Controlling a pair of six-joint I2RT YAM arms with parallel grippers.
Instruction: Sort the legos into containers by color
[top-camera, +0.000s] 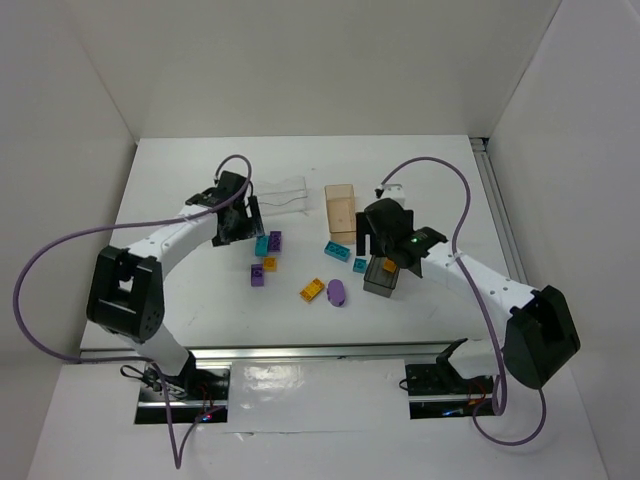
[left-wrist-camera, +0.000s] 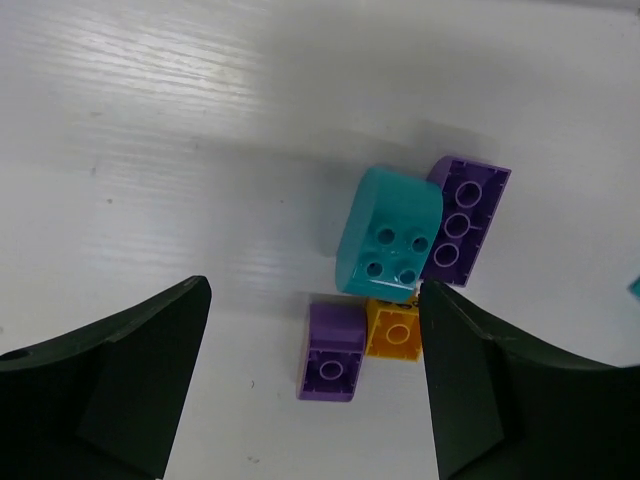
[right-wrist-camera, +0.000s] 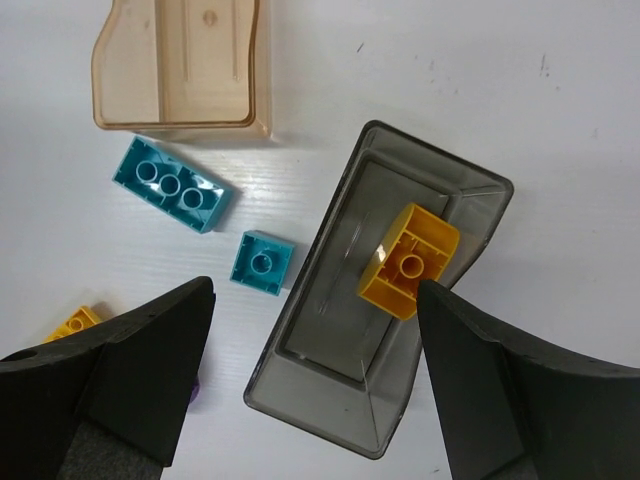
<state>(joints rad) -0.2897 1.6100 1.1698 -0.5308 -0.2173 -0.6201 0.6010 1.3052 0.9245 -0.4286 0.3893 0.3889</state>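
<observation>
My left gripper (top-camera: 240, 226) (left-wrist-camera: 315, 335) is open and empty, just above a cluster of bricks: a teal brick (left-wrist-camera: 390, 232) (top-camera: 262, 245), a long purple brick (left-wrist-camera: 465, 220) (top-camera: 275, 240), a small purple brick (left-wrist-camera: 335, 350) (top-camera: 258, 276) and an orange brick (left-wrist-camera: 395, 332) (top-camera: 268, 263). My right gripper (top-camera: 386, 242) (right-wrist-camera: 315, 300) is open above the dark grey bin (right-wrist-camera: 330, 400) (top-camera: 380, 285). An orange-yellow brick (right-wrist-camera: 410, 260) lies tilted inside that bin. The orange-tan bin (right-wrist-camera: 180, 65) (top-camera: 341, 208) and the clear bin (top-camera: 282, 192) look empty.
A long teal brick (right-wrist-camera: 172, 185) (top-camera: 336, 250) and a small teal brick (right-wrist-camera: 263, 262) (top-camera: 360, 265) lie between the tan and grey bins. An orange-yellow brick (top-camera: 313, 290) and the purple oval piece (top-camera: 337, 292) lie nearer the front. White walls enclose the table.
</observation>
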